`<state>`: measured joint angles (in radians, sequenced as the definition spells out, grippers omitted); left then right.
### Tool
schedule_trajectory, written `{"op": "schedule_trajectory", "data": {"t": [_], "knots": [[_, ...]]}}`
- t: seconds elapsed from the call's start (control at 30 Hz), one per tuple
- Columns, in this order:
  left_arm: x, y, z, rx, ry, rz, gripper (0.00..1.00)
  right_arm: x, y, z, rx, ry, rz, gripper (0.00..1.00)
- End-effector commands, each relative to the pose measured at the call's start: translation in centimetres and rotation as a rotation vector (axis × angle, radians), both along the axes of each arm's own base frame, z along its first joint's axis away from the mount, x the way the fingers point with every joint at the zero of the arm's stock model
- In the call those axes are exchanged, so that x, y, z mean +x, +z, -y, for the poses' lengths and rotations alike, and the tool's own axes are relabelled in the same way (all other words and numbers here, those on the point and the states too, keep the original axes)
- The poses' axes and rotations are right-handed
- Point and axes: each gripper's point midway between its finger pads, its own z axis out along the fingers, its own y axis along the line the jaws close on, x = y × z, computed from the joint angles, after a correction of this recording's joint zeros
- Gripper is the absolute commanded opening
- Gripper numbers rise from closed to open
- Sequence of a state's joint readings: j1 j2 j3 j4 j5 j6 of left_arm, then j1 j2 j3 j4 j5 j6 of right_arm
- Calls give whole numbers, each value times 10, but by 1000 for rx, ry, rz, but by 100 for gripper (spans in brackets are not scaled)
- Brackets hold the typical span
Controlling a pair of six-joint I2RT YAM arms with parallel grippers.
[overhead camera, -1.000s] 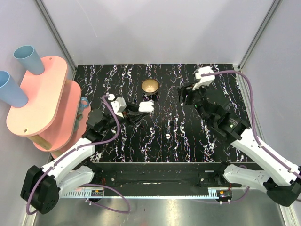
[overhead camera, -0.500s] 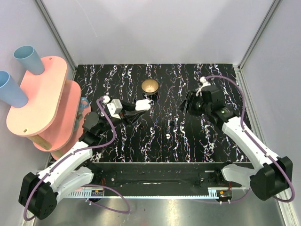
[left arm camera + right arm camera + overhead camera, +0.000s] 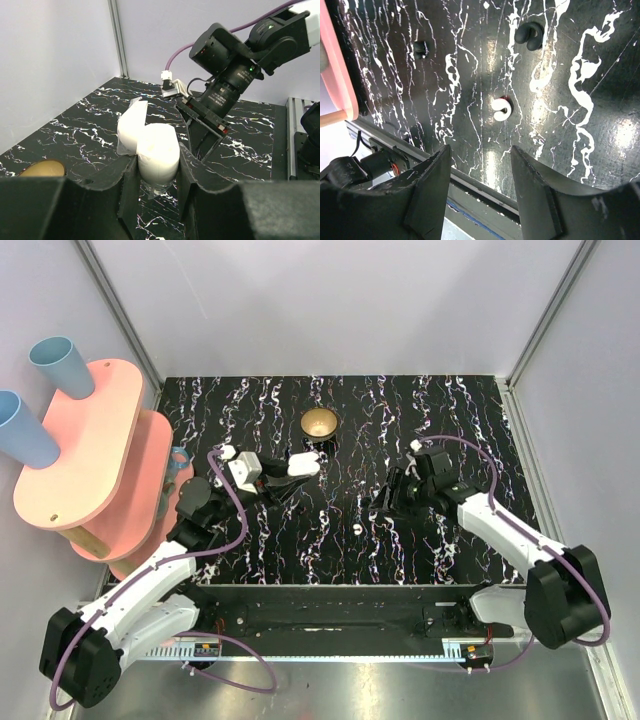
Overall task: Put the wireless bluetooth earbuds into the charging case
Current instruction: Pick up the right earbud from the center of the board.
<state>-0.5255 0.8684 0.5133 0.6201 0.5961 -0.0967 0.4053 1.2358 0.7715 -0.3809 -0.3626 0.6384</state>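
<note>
White charging case (image 3: 159, 156): upright, clamped by its lower body, lid (image 3: 132, 127) flipped open and leaning to one side; from above it sits just in front of the brass bowl (image 3: 319, 423)
Left gripper (image 3: 157, 172): jaws closed tight on both sides of the charging case
Earbud (image 3: 501, 109): one small white bud lying on the black marbled tabletop (image 3: 450, 410), near its front edge and well apart from the charging case
Right gripper (image 3: 482, 175): jaws parted with nothing between them, pointed down at the tabletop, the earbud just ahead of the fingertips and not touched
Pink shelf (image 3: 90, 440): stands left of the tabletop, two blue cups (image 3: 60, 365) on it
</note>
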Motion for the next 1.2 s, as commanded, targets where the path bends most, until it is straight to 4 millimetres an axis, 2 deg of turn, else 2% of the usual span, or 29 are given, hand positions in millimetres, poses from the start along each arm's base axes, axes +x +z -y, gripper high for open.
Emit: {"op": "schedule_trajectory", "data": {"t": [0.0,0.13,0.37,0.43,0.93,1.17], "knots": [[-1,16,-4,-34,21,50,0,3,-8,-9,36,30,-20,59],[0,12,-4,-31,25,44,0,0,-33,-9,13,49,-70,51],[2,12,-1,-26,17,36,0,-1,-54,-16,23,98,-114,40],[3,12,-1,-25,17,35,0,-2,-61,-17,25,103,-130,39],[5,12,2,-28,7,18,0,-2,-83,-21,30,125,-178,34],[5,11,2,-30,6,17,0,-3,-86,-26,45,142,-187,34]]}}
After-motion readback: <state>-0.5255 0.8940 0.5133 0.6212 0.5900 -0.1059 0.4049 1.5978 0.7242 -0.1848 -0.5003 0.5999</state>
